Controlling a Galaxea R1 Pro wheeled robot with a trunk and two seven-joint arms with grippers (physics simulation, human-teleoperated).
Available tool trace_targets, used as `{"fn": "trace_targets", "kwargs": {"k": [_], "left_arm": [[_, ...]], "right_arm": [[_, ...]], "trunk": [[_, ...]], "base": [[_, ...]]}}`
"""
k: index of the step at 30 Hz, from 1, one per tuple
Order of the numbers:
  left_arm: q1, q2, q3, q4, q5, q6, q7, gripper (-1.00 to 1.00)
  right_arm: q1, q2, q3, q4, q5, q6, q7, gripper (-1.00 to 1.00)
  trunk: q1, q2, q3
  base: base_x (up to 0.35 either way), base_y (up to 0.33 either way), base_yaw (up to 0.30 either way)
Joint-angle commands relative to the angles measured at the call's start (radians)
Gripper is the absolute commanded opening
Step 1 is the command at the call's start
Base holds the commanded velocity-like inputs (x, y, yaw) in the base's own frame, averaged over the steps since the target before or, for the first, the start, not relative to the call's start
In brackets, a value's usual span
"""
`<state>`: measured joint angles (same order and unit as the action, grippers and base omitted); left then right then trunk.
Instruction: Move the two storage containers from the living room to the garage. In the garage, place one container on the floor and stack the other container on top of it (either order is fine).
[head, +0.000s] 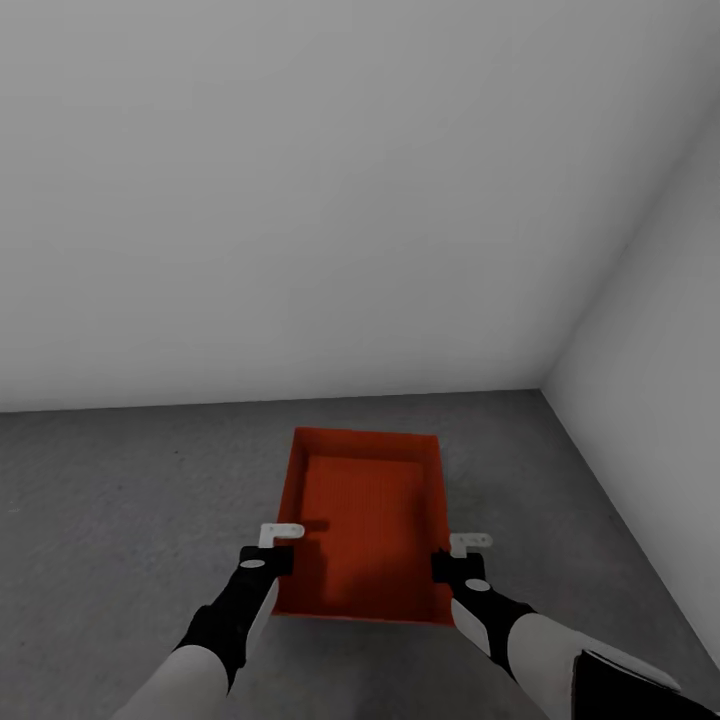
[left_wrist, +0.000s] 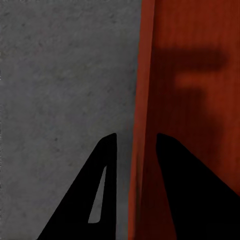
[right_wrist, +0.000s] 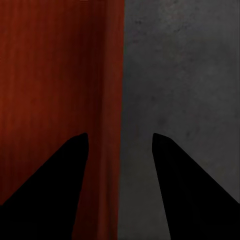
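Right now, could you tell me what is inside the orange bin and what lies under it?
The bin looks empty: only its ribbed bottom and shadows show. Grey concrete floor surrounds it; its bottom hides whatever is directly beneath.

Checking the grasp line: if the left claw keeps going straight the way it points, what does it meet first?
Probably the storage container: its left wall runs between the left claw fingers, so the wall's rim comes first, then the concrete floor.

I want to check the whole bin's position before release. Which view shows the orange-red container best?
The head view: the whole container shows on the grey floor near the wall corner. The left wrist view shows one side wall between the fingers; the right wrist view shows the other wall.
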<state>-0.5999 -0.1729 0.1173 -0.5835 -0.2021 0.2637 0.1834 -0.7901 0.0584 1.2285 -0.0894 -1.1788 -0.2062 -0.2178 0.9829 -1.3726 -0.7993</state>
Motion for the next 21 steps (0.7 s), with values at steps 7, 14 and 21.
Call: {"fn": "trace_targets", "kwargs": {"k": [7,14,21], "left_arm": [[0.0,0.005,0.045,0.001,-0.062,0.005,-0.029,-1.0],[0.0,0.005,0.099,0.001,-0.127,0.005,-0.066,-1.0],[0.0,0.026,-0.102,0.001,0.141,0.005,0.08,-1.0]], "right_arm": [[0.0,0.004,0.092,-0.007,-0.102,-0.001,-0.025,-1.0],[0.0,0.016,0.208,-0.01,-0.225,-0.003,-0.033,-1.0],[0.0,-0.054,-0.149,-0.016,0.172,0.022,-0.032,-1.0]], "trunk": [[0.0,0.0,-0.001],[0.0,0.0,-0.001],[0.0,0.0,-0.001]], "base": [[0.0,0.0,0.0],[0.0,0.0,0.0],[0.0,0.0,0.0]]}}
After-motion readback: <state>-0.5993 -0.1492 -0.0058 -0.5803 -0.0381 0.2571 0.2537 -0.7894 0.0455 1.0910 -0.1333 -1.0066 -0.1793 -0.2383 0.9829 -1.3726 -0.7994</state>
